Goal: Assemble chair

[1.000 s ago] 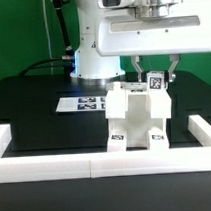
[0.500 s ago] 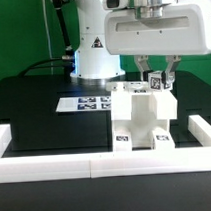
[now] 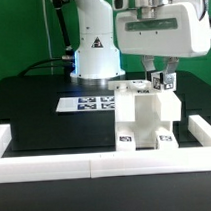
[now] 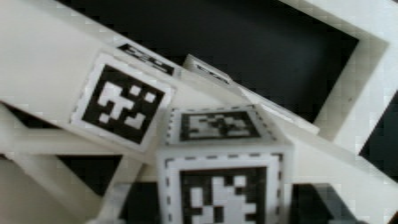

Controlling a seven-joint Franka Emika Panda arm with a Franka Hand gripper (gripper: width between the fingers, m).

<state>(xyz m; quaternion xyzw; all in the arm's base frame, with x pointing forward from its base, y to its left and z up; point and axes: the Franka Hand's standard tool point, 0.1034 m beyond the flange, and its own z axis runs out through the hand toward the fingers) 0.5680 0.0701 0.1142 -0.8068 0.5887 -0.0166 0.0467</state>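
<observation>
The white chair (image 3: 146,119) stands right of centre on the black table, with black-and-white tags on its front feet and top. My gripper (image 3: 160,81) hangs over its upper far right corner. The two grey fingers straddle a small tagged square post (image 3: 157,84) there and are closed on it. In the wrist view that tagged post (image 4: 222,185) fills the near field, with a tagged white slab (image 4: 125,95) of the chair slanting behind it. My fingertips are hard to make out in the wrist view.
The marker board (image 3: 83,102) lies flat behind the chair, toward the exterior view's left. White border rails run along the front (image 3: 87,167), the left (image 3: 3,139) and the right (image 3: 207,128). The arm's base (image 3: 96,56) stands at the back.
My gripper has moved toward the exterior view's right, and the chair has shifted the same way with it.
</observation>
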